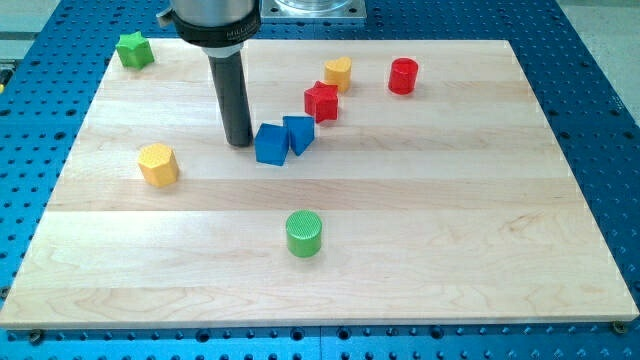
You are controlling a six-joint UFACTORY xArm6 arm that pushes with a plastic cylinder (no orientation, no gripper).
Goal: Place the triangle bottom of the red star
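The red star (321, 101) lies on the wooden board (430, 250) above its middle. A blue triangle block (298, 133) sits just below and left of the star, close to it. A blue cube (271, 144) touches the triangle's left side. My tip (239, 142) rests on the board just left of the blue cube, very close to it or touching.
A yellow heart (338, 73) sits up and right of the star, a red cylinder (403, 76) further right. A green star (134, 50) is at the top left corner, a yellow hexagon (158, 164) at the left, a green cylinder (304, 233) below the middle.
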